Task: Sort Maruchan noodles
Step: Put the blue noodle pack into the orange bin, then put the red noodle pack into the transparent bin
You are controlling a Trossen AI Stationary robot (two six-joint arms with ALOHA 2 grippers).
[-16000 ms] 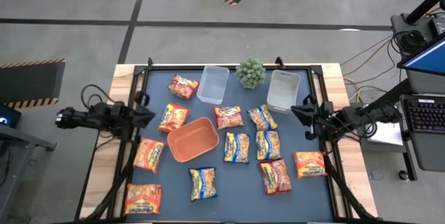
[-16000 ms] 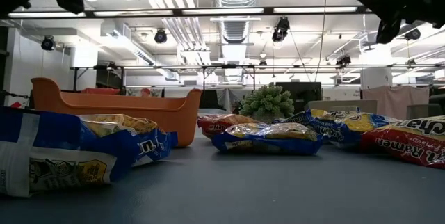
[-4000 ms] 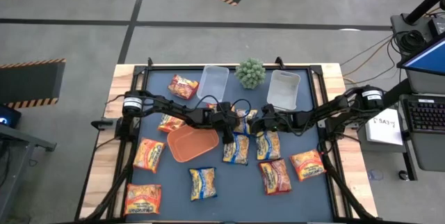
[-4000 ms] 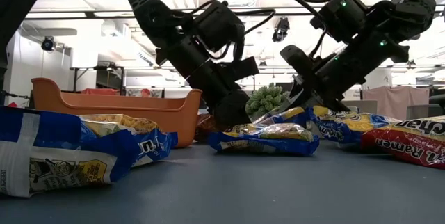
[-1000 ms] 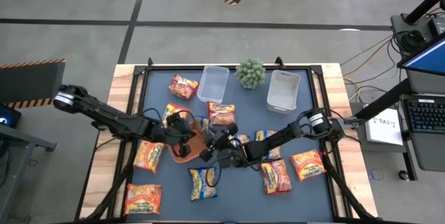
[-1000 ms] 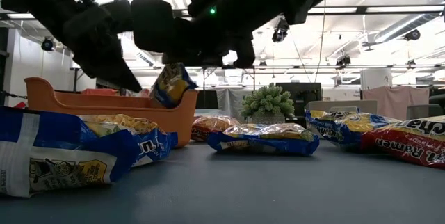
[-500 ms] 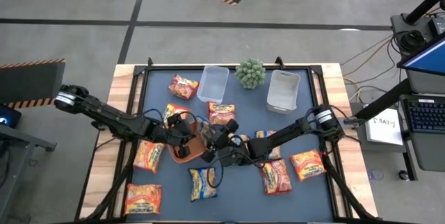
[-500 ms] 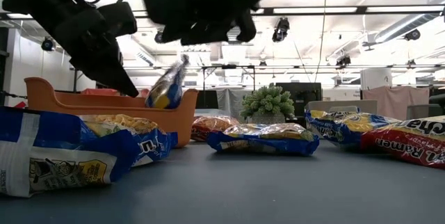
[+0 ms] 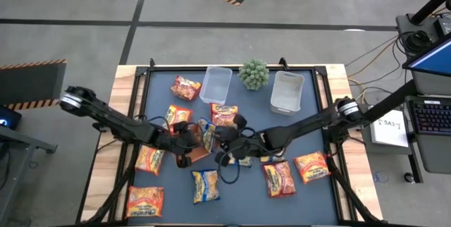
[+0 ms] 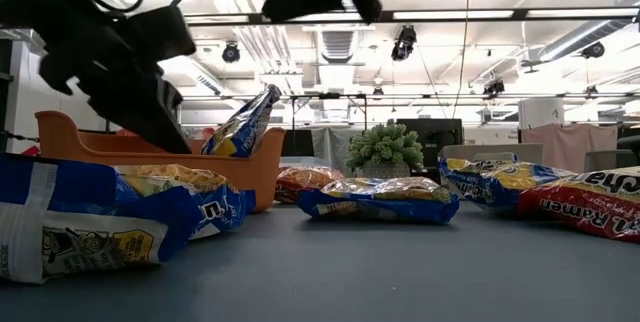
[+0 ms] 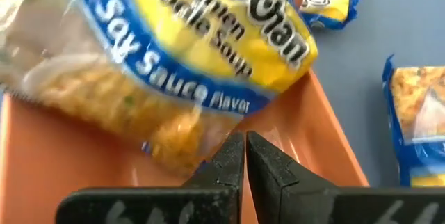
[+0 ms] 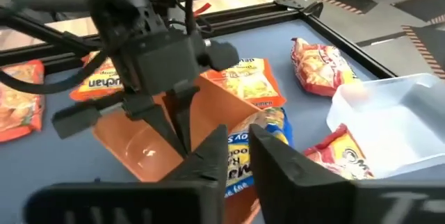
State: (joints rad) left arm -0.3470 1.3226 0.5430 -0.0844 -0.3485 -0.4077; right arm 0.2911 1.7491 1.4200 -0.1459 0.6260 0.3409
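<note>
Yellow-blue noodle packet (image 10: 243,122) tilted, seemingly in tray; others flat.

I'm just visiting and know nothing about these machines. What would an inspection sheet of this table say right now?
Surface: dark blue table in a wooden frame.
Job's things: a yellow-and-blue noodle packet leans on the rim of the orange tray; other noodle packets lie scattered flat around it.
Clutter: two clear tubs and a small green plant at the far edge.
Grippers: left gripper shut and empty inside the tray; right gripper above the tray beside the leaning packet, holding nothing.
Cables: loose wires on the floor to the right of the table.
Surroundings: a keyboard on a side desk; no person seen.
</note>
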